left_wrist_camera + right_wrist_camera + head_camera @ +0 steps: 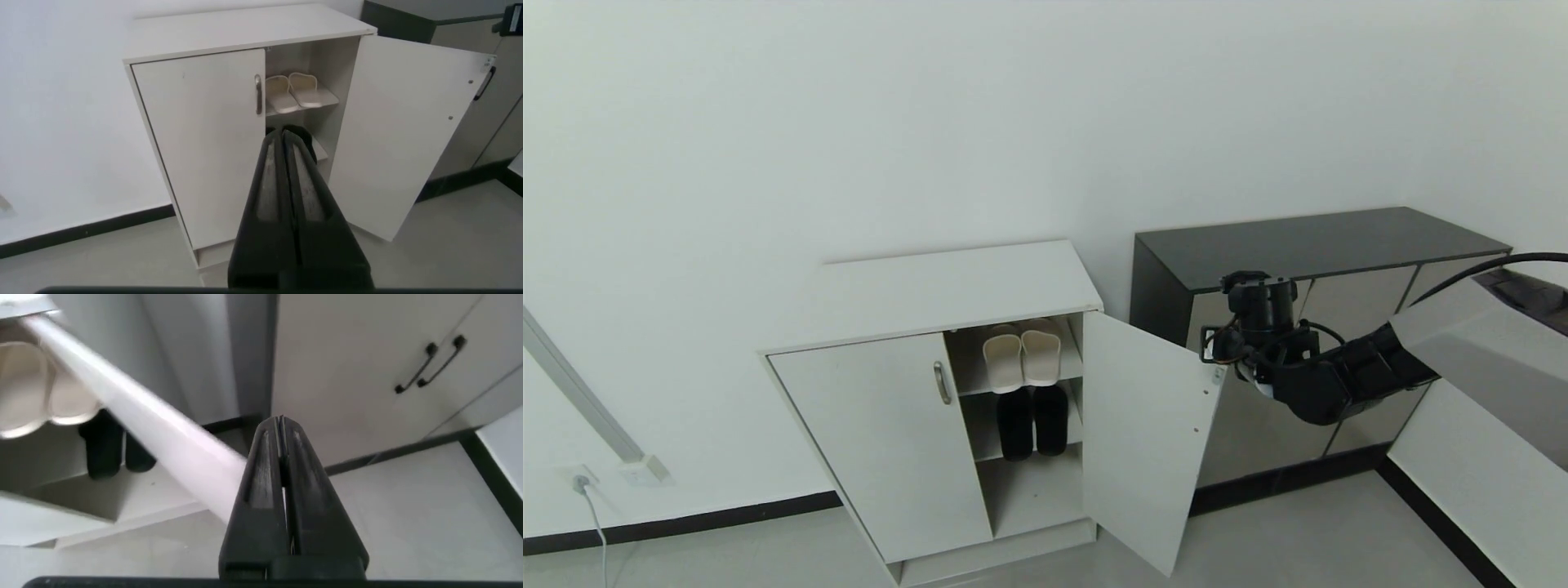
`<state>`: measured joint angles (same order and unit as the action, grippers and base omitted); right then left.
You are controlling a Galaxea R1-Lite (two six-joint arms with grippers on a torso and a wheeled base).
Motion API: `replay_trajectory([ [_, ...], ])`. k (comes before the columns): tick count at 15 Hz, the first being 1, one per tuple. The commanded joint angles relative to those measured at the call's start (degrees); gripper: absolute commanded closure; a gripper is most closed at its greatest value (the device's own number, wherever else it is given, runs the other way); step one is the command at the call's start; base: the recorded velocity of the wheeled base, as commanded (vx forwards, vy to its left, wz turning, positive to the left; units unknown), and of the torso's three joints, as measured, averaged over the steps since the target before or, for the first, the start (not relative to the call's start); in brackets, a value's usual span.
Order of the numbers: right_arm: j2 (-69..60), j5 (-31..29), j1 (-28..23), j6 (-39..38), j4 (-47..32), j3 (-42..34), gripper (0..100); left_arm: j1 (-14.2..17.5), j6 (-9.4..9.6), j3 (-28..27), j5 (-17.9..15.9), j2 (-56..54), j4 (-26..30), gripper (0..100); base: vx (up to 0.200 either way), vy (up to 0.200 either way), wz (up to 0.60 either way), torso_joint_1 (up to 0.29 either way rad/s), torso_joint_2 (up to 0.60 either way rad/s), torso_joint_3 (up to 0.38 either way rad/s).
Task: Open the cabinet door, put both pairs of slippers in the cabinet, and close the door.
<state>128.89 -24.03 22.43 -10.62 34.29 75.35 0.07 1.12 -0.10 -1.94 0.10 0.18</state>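
The white cabinet (pixel 947 286) is seen at the lower centre of the head view, with its right door (pixel 1147 433) standing open. The white slippers (pixel 1023 358) are laid on the upper shelf and the black slippers (pixel 1033 420) on the shelf below. The right gripper (pixel 282 423) is held just beside the door's upper outer corner, fingers pressed together. The left gripper (pixel 283 135) is also held with fingers together.

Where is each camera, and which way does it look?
Head view: on the robot's head, looking forward and down at the cabinet; the right arm shows by the open door.
Left wrist view: on the left arm, facing the cabinet front; the left gripper shows, jaws shut.
Right wrist view: on the right arm, looking past the door's edge; the right gripper shows, jaws shut.
Shared: all three see the white slippers.
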Motion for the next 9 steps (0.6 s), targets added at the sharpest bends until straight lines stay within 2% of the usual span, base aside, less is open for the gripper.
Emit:
replay_trajectory([
  [1,1.27,0.12,-0.37,-0.02,-0.01,0.50,100,0.01,0.02,0.01,0.00,-0.01,0.08,100,0.000,0.000,0.00,0.000,0.00,0.000],
  [9,3.82,1.62,-1.42,-0.02,-0.10,1.73,100,0.01,0.02,0.01,0.00,-0.01,0.08,100,0.000,0.000,0.00,0.000,0.00,0.000],
])
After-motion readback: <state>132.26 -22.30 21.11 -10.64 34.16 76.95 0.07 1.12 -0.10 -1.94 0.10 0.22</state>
